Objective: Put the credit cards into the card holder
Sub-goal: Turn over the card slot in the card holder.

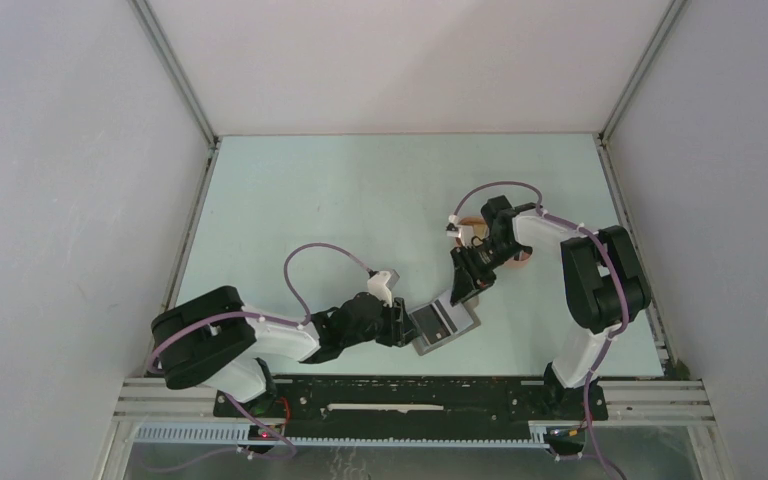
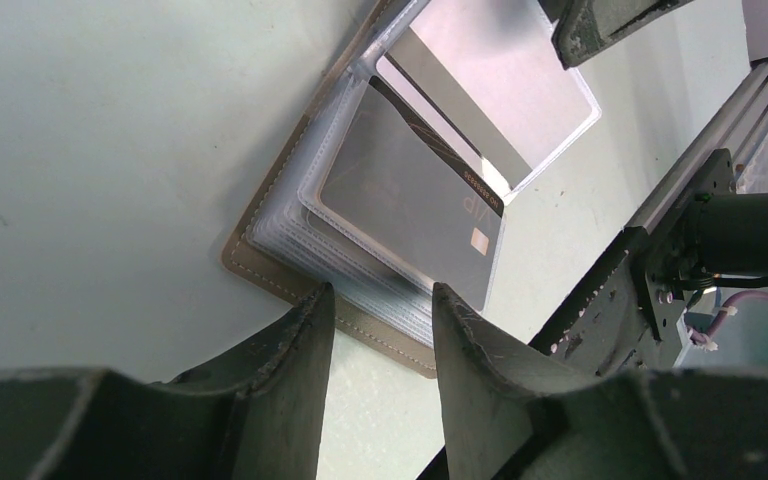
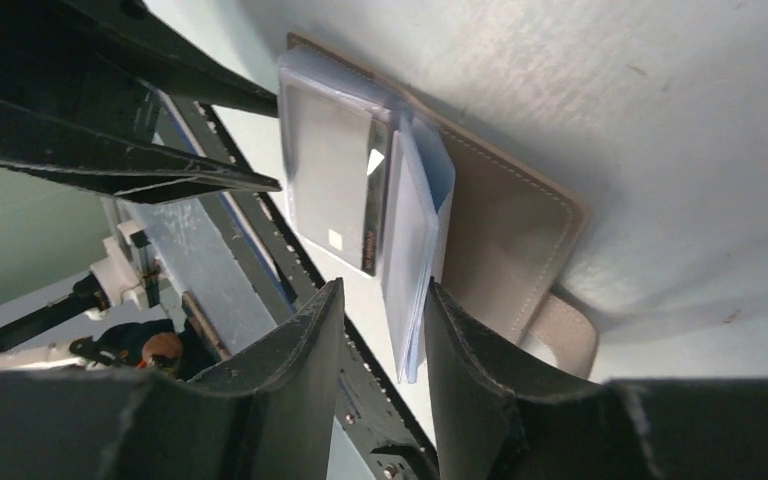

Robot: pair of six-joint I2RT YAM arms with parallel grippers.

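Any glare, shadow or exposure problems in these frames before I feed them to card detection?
Left wrist: glare washes out the upper clear sleeve of the card holder, and the left gripper's fingers look dark. Right wrist: a small glint at the edge of the dark card; the right gripper's fingers are in shadow. Top external: even light, holder small.

The card holder (image 2: 280,235) runs off the top edge

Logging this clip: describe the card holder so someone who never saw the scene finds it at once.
On the pale green table, near its front edge, the left claw and right claw face each other. Between them lies the flat grey-brown stitched card holder, open. Unlike the peach tray behind, it is rectangular, its clear sleeves holding a dark plastic card.
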